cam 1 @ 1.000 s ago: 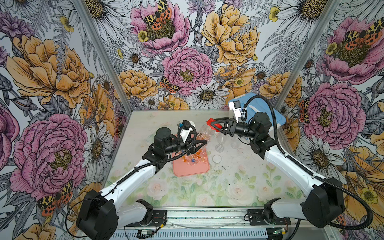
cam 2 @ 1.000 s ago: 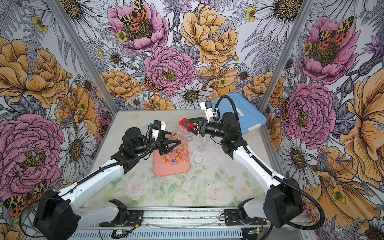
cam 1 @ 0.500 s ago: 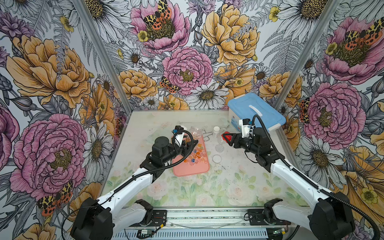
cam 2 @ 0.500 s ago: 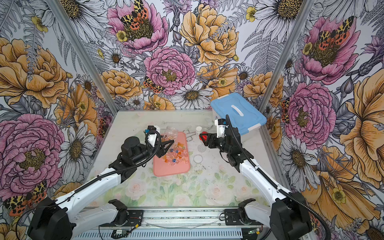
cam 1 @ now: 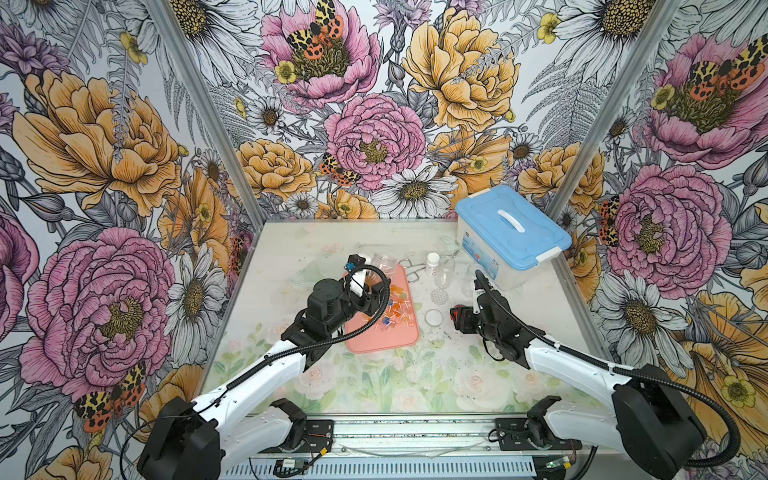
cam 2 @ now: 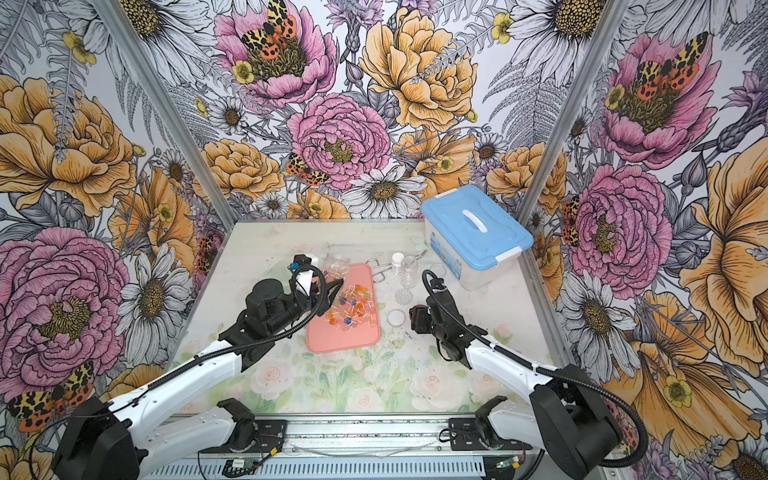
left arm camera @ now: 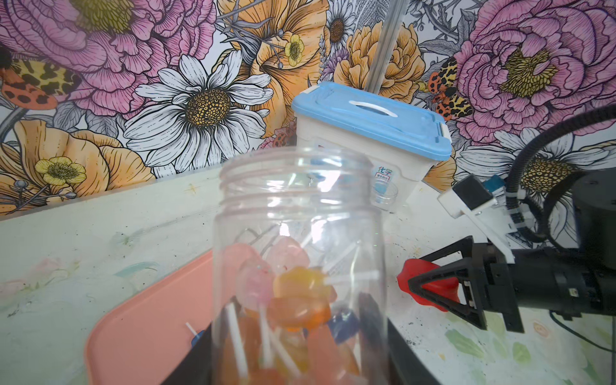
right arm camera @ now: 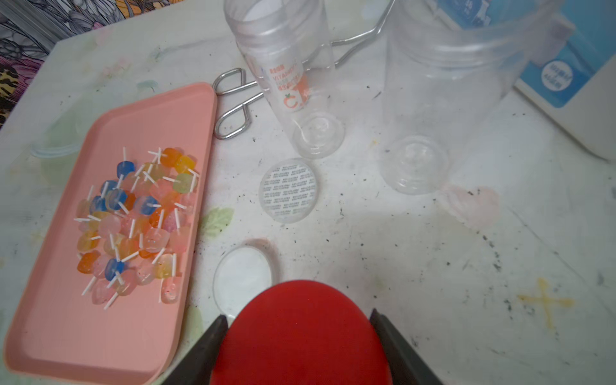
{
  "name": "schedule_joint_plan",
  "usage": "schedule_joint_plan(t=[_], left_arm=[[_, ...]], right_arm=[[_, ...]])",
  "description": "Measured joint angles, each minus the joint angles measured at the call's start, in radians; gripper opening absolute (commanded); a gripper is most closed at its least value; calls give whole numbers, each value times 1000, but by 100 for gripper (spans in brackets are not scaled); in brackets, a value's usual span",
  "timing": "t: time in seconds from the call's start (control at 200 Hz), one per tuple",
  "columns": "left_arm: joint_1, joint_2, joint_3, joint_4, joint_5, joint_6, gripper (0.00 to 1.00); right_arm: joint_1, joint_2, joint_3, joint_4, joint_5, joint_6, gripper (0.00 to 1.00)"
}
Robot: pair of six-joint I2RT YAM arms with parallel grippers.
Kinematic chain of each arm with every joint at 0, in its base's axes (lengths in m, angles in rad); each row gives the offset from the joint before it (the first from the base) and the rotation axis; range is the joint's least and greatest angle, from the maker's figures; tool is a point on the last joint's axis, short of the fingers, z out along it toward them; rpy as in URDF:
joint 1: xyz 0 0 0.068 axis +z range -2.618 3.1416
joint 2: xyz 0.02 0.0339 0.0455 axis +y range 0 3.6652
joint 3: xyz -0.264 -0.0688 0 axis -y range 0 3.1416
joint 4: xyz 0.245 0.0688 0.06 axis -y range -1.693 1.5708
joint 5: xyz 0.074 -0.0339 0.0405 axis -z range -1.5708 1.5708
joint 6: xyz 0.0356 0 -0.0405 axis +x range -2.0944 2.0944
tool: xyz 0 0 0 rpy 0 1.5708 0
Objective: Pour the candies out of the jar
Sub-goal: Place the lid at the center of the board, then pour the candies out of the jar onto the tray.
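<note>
1. Gripping the jar [left arm camera: 300,206] low on its body, the left gripper [cam 1: 380,291] is closed hard on the clear plastic. Its dark fingers show either side of the jar in the left wrist view.
2. The jar is uncapped and its threaded mouth points up and away from the gripper. The candies [left arm camera: 296,290] therefore lie bunched at the base end (orange, pink and one blue show through the wall).
3. In both top views the jar hangs above the far end of the pink tray [right arm camera: 100,333], where a heap [right arm camera: 133,220] of the same sweets lies.
4. Well apart across the table [right arm camera: 433,266], the right gripper [right arm camera: 298,316] is clamped on a red lid [right arm camera: 301,350], jaws partly spread around it. It sits low, just beside a clear flat lid [right arm camera: 243,276].
5. The step in hand looks like the pour itself, with the cap off and the tip not yet made.
6. The next move calls for rolling the left wrist until the mouth dips below the base. The mouth must stay over the tray and the grip firm, since the sticks may jam at the neck.
7. The jar's bottom and the exact contact points are cut off in the left wrist view. In the top views the clear jar nearly vanishes against the table, the candies inside cannot be counted, and the right wrist view misses the jar altogether.
</note>
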Motion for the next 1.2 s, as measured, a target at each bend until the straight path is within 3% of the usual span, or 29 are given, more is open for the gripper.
schedule_joint_plan(t=[0.35,0.45,0.62,0.906,1.201], left_arm=[[-7,0,0,-24,-26,1,0],[-7,0,0,-32,-30,3,0],[-12,0,0,-61,-39,3,0],[-19,-24,0,-199,-41,-29,0],[-47,-63,0,-439,-32,-178,0]], right_arm=[[8,134,-55,115,107,30,59],[10,157,-55,138,106,36,70],[10,129,-54,153,103,45,99],[-51,6,78,126,87,39,99],[-87,17,118,238,80,58,99]])
